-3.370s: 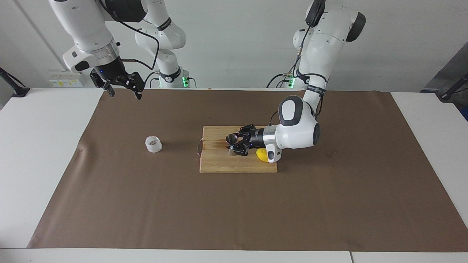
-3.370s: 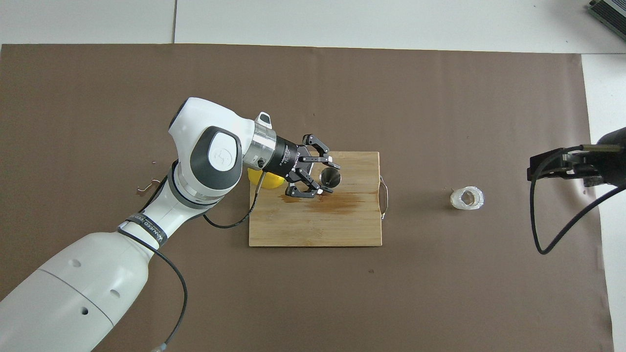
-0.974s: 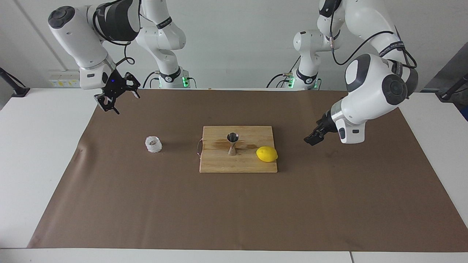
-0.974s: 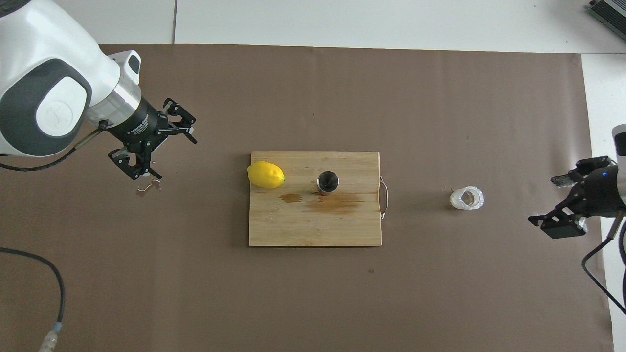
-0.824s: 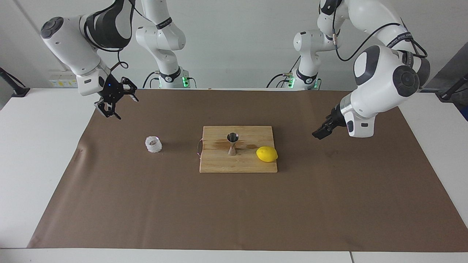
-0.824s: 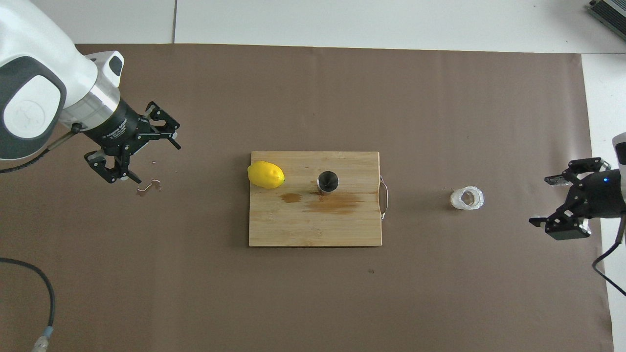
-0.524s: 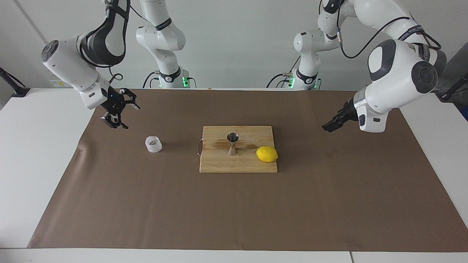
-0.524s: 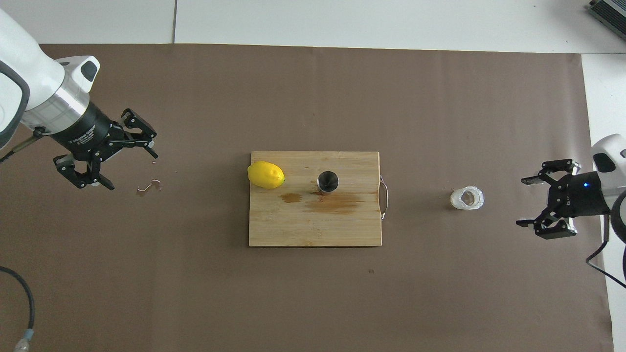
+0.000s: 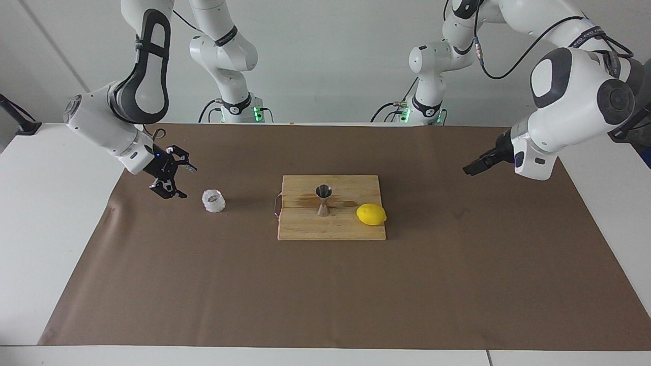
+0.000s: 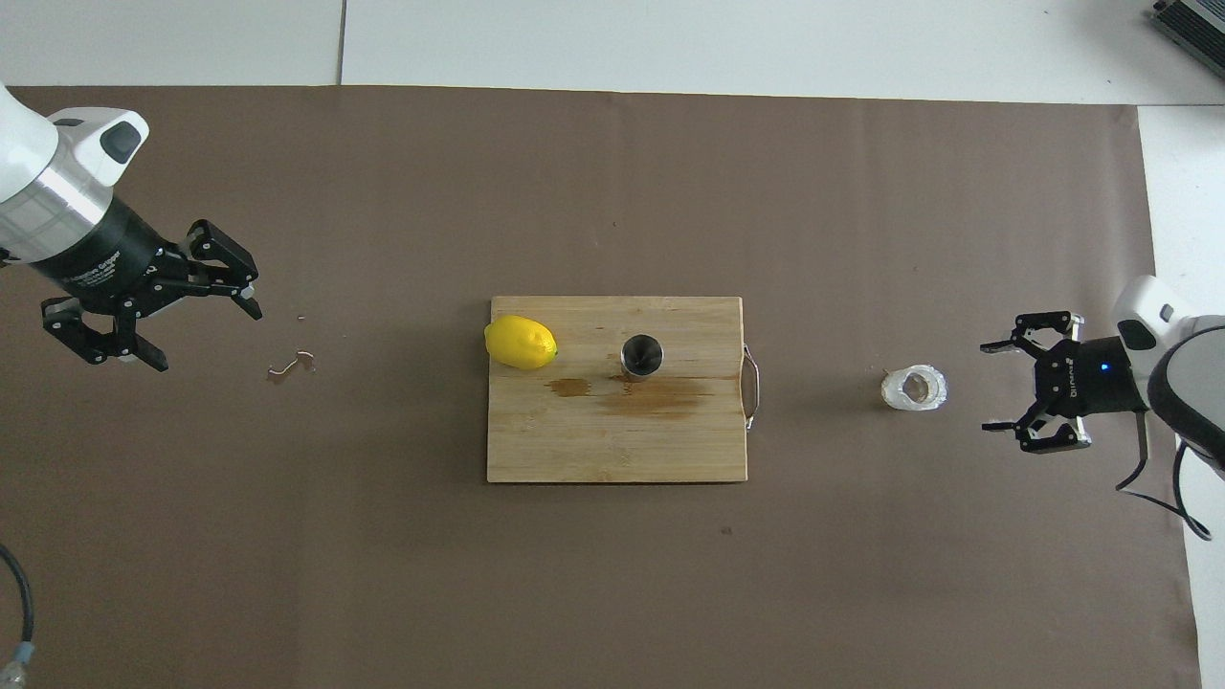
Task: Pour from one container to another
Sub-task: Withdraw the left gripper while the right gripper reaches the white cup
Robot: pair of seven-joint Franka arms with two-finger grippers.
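Since 0.5 s ago the right gripper (image 9: 179, 182) moved a little nearer, now just beside the cup (image 9: 213, 201), fingers apart, nothing held. Left gripper (image 10: 206, 335) pulled back w/ fingers apart, well off the board (image 9: 305, 231). Cup sits near the board's handle end; jigger (image 9: 323, 200) upright on the board, lemon (image 9: 371, 214) beside it.

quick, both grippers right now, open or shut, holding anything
Left gripper: open, empty, over the mat at the left arm's end.
Right gripper: open, empty, beside the cup, not touching it.
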